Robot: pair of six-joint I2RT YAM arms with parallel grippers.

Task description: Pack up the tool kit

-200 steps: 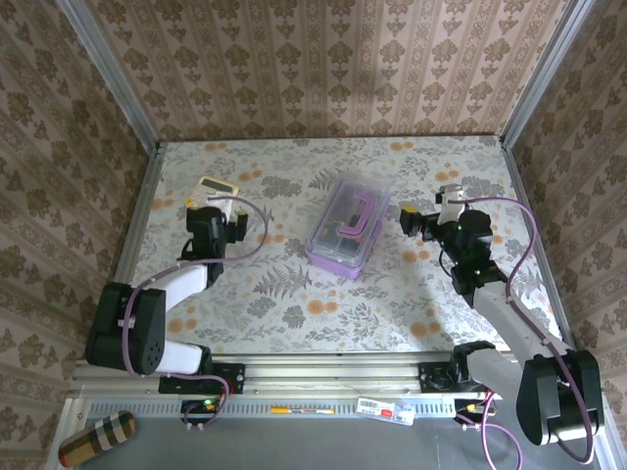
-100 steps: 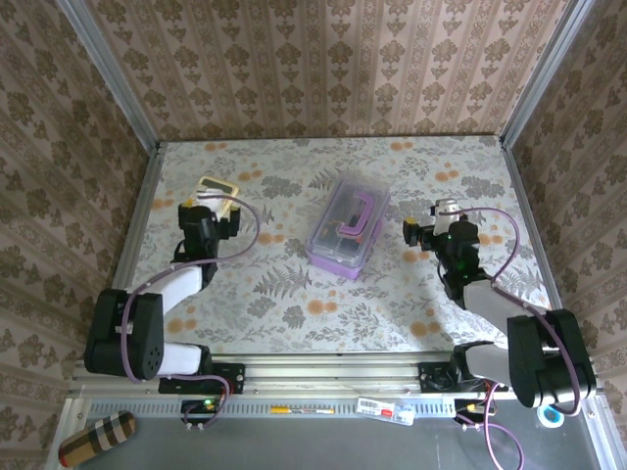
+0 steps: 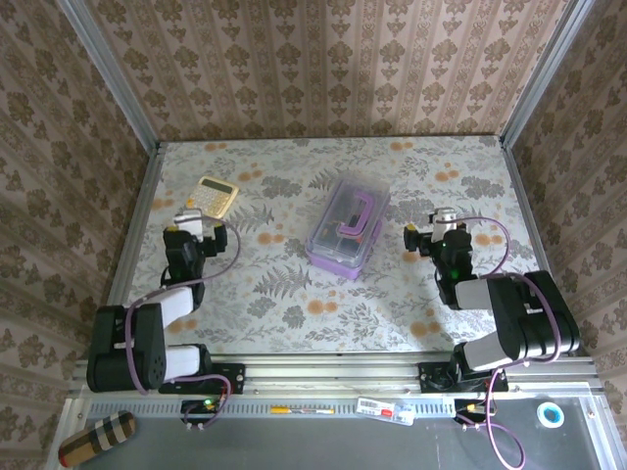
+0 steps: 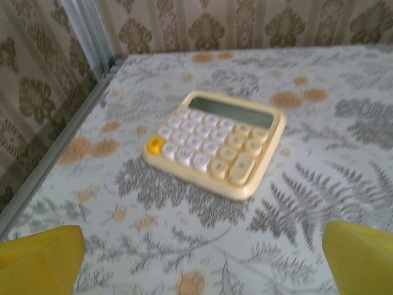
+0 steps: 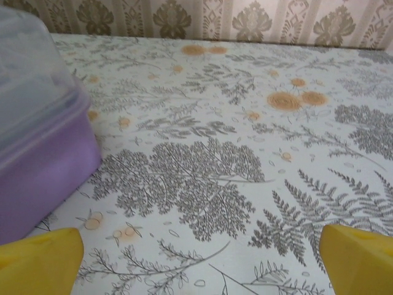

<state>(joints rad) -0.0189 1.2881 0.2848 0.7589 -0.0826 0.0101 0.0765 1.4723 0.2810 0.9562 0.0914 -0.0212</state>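
At the middle of the surface (image 3: 284, 294), the purple tool kit case (image 3: 345, 229) lay flat, clear lid shut and purple handle (image 3: 353, 217) on top. Its long axis ran near-to-far, the far end canted slightly right, and the handle lay along it. The right pincer (image 5: 196, 264) sat low near the case's right side, yellow fingertips (image 5: 37, 255) spread wide, holding nothing. The left pincer (image 4: 196, 264), well apart at left, faced the yellow calculator (image 4: 215, 144), likewise spread and empty.
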